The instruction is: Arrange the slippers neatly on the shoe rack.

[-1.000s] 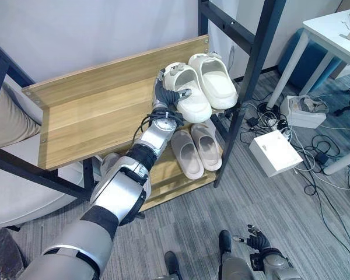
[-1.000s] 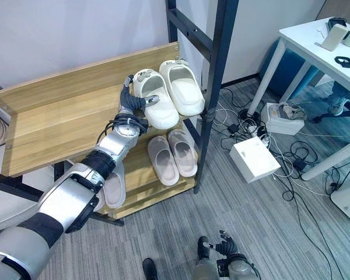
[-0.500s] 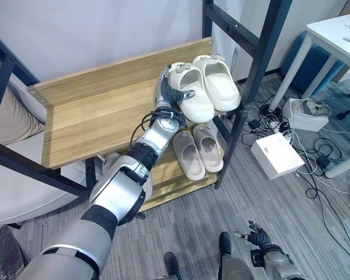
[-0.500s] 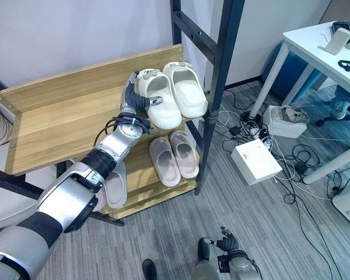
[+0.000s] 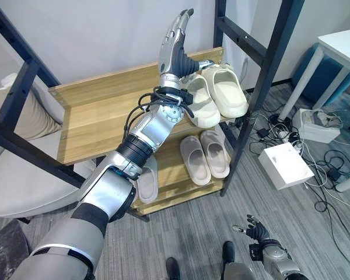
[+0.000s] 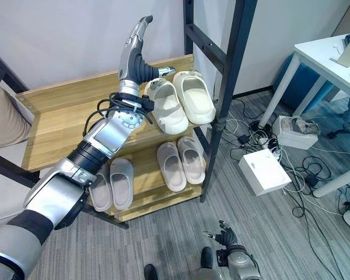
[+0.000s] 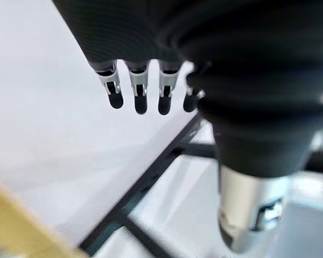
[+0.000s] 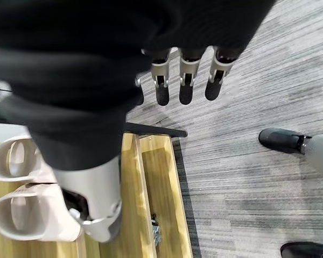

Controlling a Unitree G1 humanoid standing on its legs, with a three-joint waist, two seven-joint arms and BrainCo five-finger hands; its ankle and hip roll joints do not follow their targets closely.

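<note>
Landmark: shoe rack (image 5: 93, 116). Lower shelf, far left end: grey slippers (image 6: 114, 184), side by side. Left hand (image 5: 175, 44) raised above the top shelf, fingers straight and together, holding nothing. Just right of it, cream slippers (image 5: 216, 96) paired at the top shelf's right end, toes reaching its front edge. Below them, beige slippers (image 5: 205, 156) on the lower shelf. Right hand (image 5: 254, 228) low, over floor in front of the rack, fingers spread, idle. Risk: lowering the left arm could clip the near cream slipper and knock it off the front edge.
</note>
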